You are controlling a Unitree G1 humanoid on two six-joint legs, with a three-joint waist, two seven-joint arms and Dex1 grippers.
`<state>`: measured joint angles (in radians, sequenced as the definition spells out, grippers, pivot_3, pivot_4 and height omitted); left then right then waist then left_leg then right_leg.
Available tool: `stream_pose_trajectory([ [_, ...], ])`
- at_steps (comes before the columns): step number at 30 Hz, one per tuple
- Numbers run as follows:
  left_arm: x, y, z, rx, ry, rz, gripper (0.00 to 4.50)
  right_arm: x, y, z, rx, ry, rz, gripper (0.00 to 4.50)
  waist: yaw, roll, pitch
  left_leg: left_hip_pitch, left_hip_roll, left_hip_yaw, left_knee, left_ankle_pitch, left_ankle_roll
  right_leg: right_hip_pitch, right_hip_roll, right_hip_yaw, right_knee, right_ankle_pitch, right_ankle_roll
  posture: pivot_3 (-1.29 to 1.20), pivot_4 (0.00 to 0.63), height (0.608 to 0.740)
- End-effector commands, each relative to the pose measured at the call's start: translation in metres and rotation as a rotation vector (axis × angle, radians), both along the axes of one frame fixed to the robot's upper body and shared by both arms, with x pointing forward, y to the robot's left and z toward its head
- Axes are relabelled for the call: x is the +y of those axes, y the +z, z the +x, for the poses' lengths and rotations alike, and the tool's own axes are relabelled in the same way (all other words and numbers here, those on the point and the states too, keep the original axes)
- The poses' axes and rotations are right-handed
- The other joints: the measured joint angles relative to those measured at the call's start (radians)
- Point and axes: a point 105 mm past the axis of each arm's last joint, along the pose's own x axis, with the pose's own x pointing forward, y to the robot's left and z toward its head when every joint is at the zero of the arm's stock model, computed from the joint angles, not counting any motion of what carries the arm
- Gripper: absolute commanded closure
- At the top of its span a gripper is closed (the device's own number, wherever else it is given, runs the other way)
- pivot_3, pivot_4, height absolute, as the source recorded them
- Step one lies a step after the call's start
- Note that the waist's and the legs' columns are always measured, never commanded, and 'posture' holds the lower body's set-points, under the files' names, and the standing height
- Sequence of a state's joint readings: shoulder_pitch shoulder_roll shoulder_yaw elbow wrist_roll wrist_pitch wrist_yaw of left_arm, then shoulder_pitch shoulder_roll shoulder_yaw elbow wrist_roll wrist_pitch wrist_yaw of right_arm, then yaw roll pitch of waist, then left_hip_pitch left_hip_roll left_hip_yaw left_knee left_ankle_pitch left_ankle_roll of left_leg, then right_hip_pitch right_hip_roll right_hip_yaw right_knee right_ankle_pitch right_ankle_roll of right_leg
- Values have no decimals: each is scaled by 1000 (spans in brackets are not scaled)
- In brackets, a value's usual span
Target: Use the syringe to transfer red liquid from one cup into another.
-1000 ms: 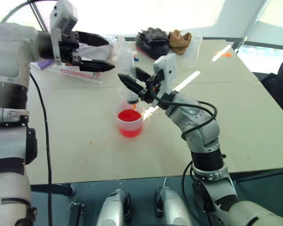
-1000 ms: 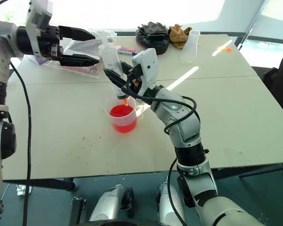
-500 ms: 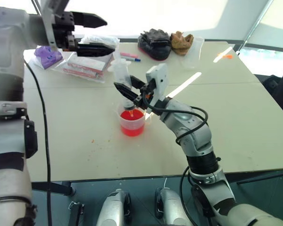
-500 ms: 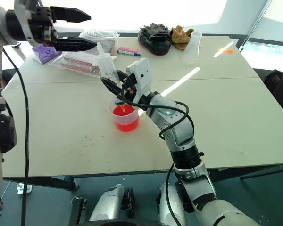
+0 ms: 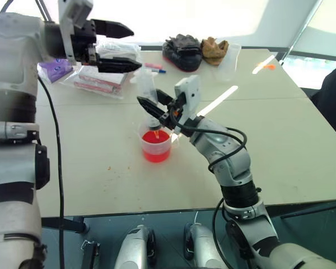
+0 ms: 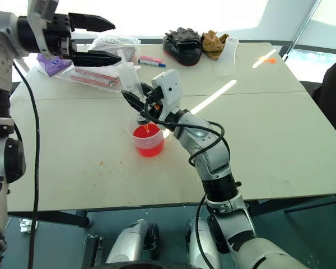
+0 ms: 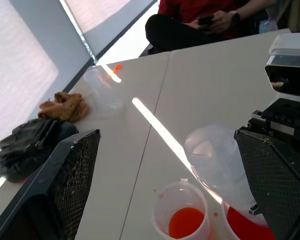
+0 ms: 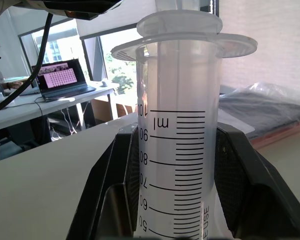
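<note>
the big clear plastic syringe with printed lines and a white plunger is clenched in the right gripper, squeezed around its barrel between the 2 black fingers. it is held almost upright, with its orange-red tip pointed down into the short, wide clear plastic cup. it looks to be held this way so the tip can reach the bright red liquid pooled in that cup. whether the tip touches the liquid cannot be told.

the left gripper is held up high, above and to the left of the syringe, with its 2 fingers spread wide and nothing between them. in the left wrist view the top of the white plunger is seen lying between those fingers, so this gripper is probably placed there to pull the plunger up and draw liquid in.

the taller, narrower clear plastic cup is stood far back on the pale table, well apart from the short cup, beside a brown cloth and black gloves. no red is seen in it.
</note>
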<state>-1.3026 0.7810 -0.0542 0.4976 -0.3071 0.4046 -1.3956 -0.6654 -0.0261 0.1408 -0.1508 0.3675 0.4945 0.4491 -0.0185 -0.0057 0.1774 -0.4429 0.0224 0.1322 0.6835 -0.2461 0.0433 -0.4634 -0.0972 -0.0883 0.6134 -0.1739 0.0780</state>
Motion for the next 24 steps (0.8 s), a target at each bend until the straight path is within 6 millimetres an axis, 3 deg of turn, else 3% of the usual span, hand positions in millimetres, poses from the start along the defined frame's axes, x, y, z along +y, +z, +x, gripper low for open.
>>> stream_pose_trajectory([
  [1, 6, 11, -7, -48, 7, -5, 0, 1, 15, -6, -44, 20, 41, 3026, 2, 0, 0, 0, 0, 0, 0, 0, 0, 0, 0, 0, 0, 0, 0, 0, 150, 740],
  [14, -1, 6, 3, -73, 24, -1, 0, 8, 11, -13, -44, 55, 26, 3026, 1, 0, 0, 0, 0, 0, 0, 0, 0, 0, 0, 0, 0, 0, 0, 0, 150, 740],
  [24, -17, -5, 12, -122, -2, 33, 0, 13, -9, -12, -31, 65, -23, 3026, 1, 0, 0, 0, 0, 0, 0, 0, 0, 0, 0, 0, 0, 0, 0, 0, 150, 740],
])
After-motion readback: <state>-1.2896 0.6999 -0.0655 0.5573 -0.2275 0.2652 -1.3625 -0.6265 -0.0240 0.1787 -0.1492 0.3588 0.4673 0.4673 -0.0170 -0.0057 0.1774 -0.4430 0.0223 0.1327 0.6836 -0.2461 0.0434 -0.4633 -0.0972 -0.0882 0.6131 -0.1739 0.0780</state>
